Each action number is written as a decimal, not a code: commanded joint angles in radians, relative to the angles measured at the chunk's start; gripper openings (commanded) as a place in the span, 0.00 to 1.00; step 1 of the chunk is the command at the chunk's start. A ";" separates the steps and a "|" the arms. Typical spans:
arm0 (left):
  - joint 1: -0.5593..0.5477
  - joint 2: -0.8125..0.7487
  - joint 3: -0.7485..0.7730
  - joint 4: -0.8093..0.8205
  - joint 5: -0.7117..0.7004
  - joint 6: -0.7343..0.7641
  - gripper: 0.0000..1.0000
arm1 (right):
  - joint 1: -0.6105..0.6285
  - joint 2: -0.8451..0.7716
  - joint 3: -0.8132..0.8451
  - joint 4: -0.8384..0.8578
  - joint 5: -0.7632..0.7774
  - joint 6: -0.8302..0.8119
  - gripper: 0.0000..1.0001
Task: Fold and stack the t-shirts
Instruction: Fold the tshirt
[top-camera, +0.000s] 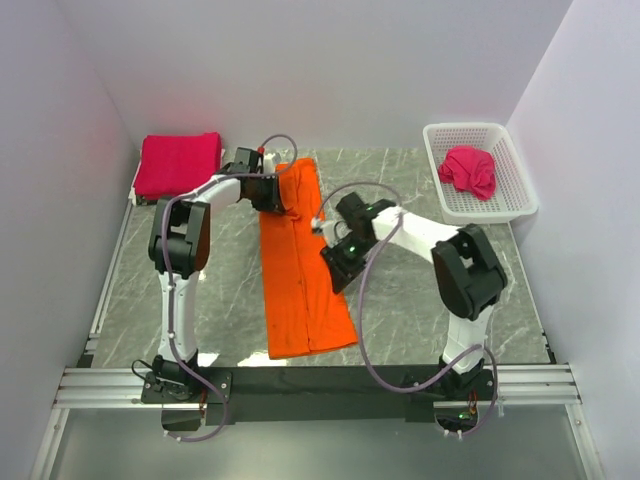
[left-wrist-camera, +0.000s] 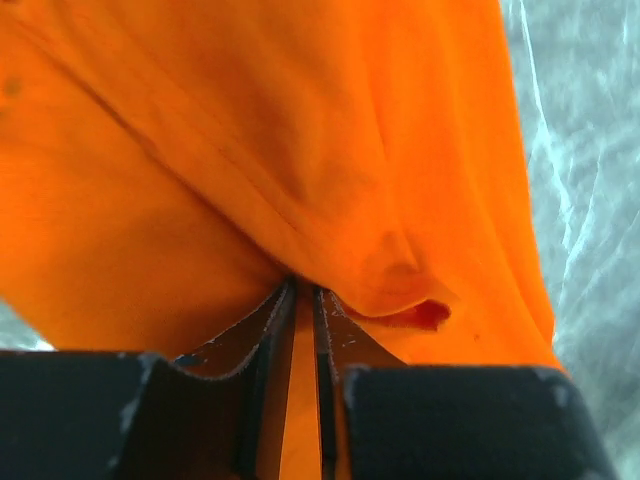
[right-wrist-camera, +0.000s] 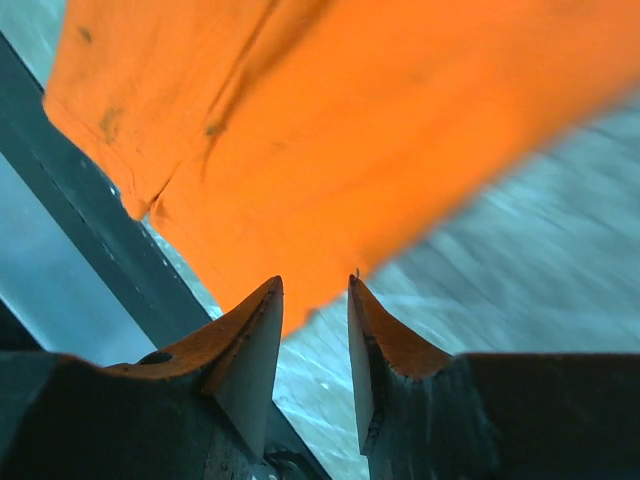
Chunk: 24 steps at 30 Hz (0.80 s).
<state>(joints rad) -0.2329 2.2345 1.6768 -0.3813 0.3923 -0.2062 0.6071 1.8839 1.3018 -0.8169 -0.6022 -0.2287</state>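
Observation:
The bright orange t-shirt (top-camera: 303, 270) lies on the table as a long narrow strip running from far to near. My left gripper (top-camera: 272, 197) is at the strip's far left edge, shut on a fold of the orange cloth (left-wrist-camera: 330, 180), which fills the left wrist view; the gripper (left-wrist-camera: 303, 288) pinches it between its fingers. My right gripper (top-camera: 333, 270) is at the strip's right edge near the middle. In the right wrist view the gripper (right-wrist-camera: 315, 285) is open and empty, just short of the orange shirt's edge (right-wrist-camera: 330, 150). A folded crimson-pink t-shirt (top-camera: 180, 164) lies at the far left.
A white lattice basket (top-camera: 518, 190) at the far right holds a crumpled crimson-pink t-shirt (top-camera: 470, 170). White walls close in the grey marble table (top-camera: 430, 310) on three sides. A black rail (top-camera: 330, 380) runs along the near edge.

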 joint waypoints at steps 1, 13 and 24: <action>-0.008 0.033 0.073 0.005 -0.061 0.004 0.19 | -0.069 -0.077 0.034 -0.021 -0.019 0.011 0.40; 0.012 0.392 0.622 -0.088 -0.081 -0.010 0.24 | -0.201 -0.020 0.135 -0.054 0.080 -0.015 0.40; 0.102 -0.095 0.272 0.307 0.244 -0.032 0.93 | -0.147 -0.178 0.099 0.010 0.202 -0.073 0.46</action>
<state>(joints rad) -0.1734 2.4210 2.0132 -0.2604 0.5018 -0.2447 0.4179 1.8294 1.4246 -0.8474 -0.4606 -0.2581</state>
